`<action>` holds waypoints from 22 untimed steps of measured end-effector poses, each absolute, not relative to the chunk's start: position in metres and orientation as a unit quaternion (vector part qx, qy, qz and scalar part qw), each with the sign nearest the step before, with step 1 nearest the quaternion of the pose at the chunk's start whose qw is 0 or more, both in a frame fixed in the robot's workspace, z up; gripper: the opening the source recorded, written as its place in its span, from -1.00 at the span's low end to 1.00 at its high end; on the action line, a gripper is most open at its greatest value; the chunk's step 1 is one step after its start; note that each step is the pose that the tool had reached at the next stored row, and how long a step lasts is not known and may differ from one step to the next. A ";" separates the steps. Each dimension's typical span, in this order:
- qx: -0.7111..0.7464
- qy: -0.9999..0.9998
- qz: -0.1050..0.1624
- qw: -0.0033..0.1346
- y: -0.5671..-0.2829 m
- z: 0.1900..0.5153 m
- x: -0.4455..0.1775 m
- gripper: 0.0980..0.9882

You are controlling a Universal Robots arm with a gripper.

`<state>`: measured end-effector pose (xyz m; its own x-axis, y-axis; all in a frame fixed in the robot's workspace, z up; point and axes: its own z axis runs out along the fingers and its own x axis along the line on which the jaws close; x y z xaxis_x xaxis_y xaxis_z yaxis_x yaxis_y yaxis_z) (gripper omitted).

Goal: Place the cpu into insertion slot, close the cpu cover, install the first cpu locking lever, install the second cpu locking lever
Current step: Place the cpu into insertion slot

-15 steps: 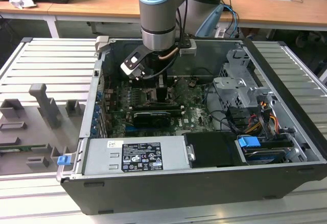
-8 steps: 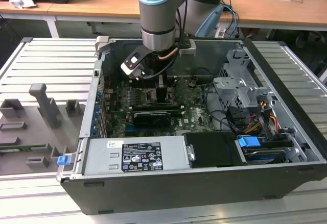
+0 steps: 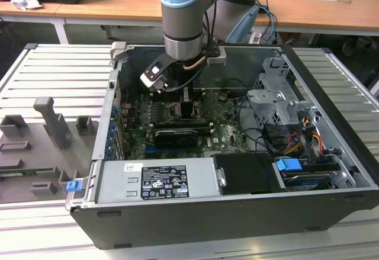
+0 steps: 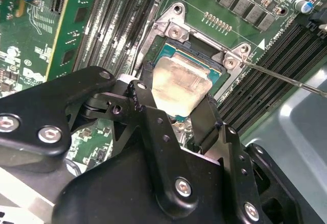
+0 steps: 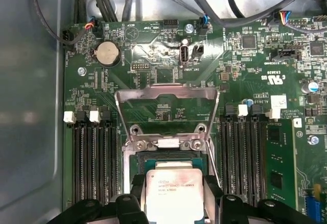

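The gripper's two black fingers are drawn in narrow and clamp the cpu by two opposite edges. In both wrist views the cpu, a small square chip with a pale, smudged metal top, sits between the fingertips directly above the open socket. In the second wrist view it looks slightly tilted, with its teal edge showing over the socket frame; whether it already touches the socket cannot be told. Just beyond the socket, in the first wrist view, the cpu cover is swung open, and green motherboard shows through its square opening. A thin metal locking lever sticks out from one socket corner, unlatched. Rows of black memory slots flank the socket on both sides, and a round coin battery sits farther out on the board. In the exterior view the grey and pale blue arm reaches straight down into an open black computer case lying on its side, with a silver power supply along its near edge.
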<state>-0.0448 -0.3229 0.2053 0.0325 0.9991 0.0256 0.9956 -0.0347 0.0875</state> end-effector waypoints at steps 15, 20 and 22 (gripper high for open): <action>0.718 0.694 0.040 0.023 -0.322 0.202 -0.044 0.01; 0.718 0.694 0.040 0.023 -0.322 0.201 -0.044 0.15; 0.719 0.694 0.040 0.023 -0.322 0.201 -0.044 0.12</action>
<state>-0.0437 -0.3220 0.2015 0.0336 0.9991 0.0257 0.9955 -0.0358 0.0874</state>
